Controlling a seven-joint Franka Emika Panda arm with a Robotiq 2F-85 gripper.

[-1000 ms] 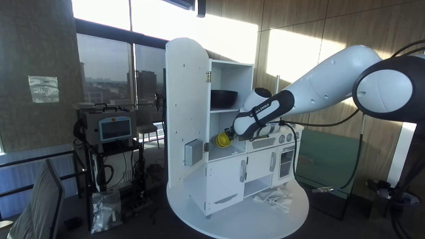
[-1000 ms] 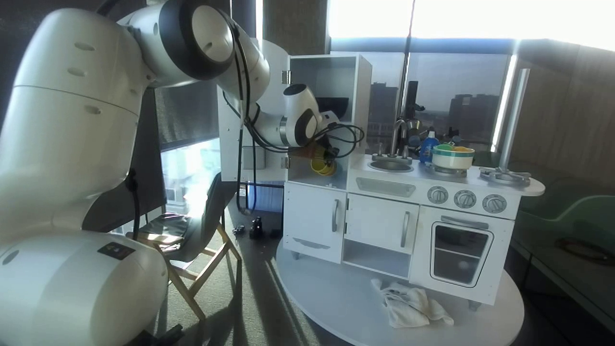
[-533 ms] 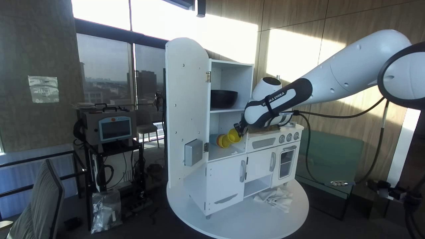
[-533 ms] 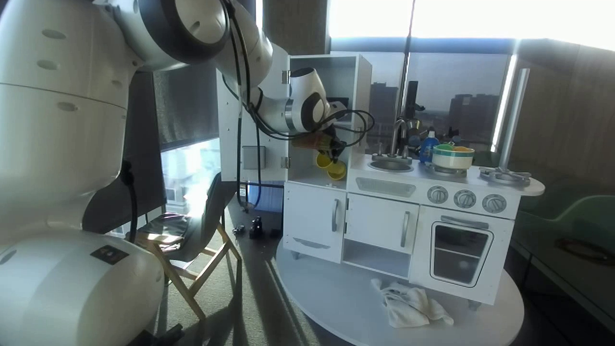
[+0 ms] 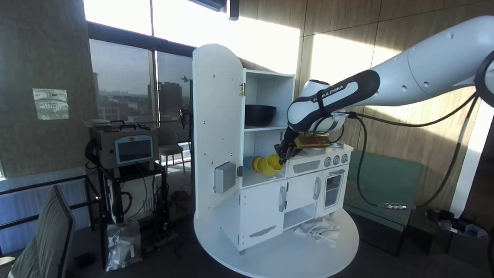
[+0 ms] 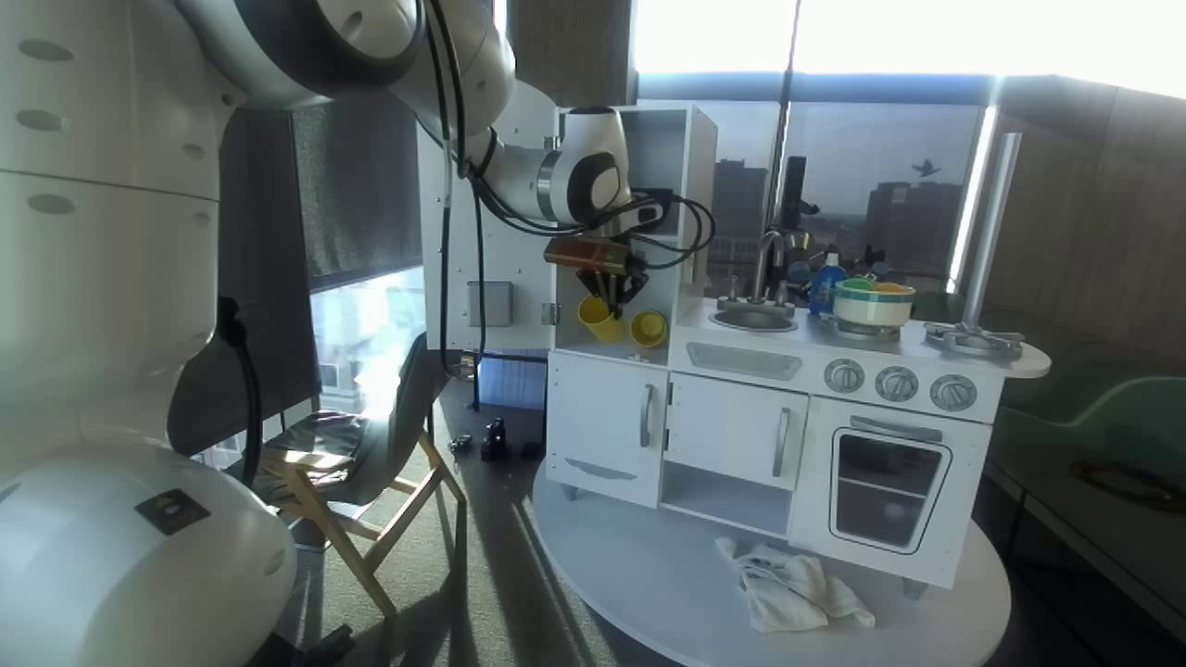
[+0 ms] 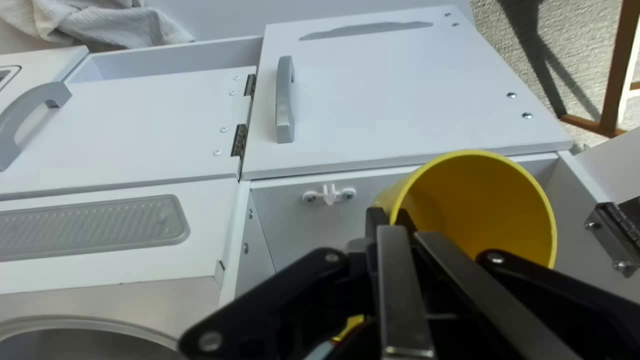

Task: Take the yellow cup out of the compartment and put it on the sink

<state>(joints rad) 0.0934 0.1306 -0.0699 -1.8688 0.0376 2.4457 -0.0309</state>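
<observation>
My gripper (image 7: pixel 390 216) is shut on the rim of a yellow cup (image 7: pixel 480 200), one finger inside and one outside. The held cup is tilted, its mouth facing the wrist camera. It shows at the front of the compartment (image 5: pixel 254 180) in both exterior views (image 5: pixel 272 170) (image 6: pixel 599 320); I cannot tell if it is fully outside. Another yellow cup (image 6: pixel 649 329) lies on its side in the compartment, with an orange cup (image 5: pixel 254 163) behind it. The sink (image 6: pixel 753 320) with its thin tap (image 6: pixel 763 264) is on the counter beside the compartment; its basin edge (image 7: pixel 85 322) shows lower left in the wrist view.
A black bowl (image 5: pixel 260 115) stands in the recess above. The tall cabinet door (image 5: pixel 218 127) stands open. A cabinet side wall (image 6: pixel 701 185) rises between recesses and sink. A blue bottle (image 6: pixel 826 285) and a white pot (image 6: pixel 873 304) stand past the sink.
The gripper has drawn the held cup outward, apart from the other cups, which stay in the compartment. The gripper has turned to point more downward.
</observation>
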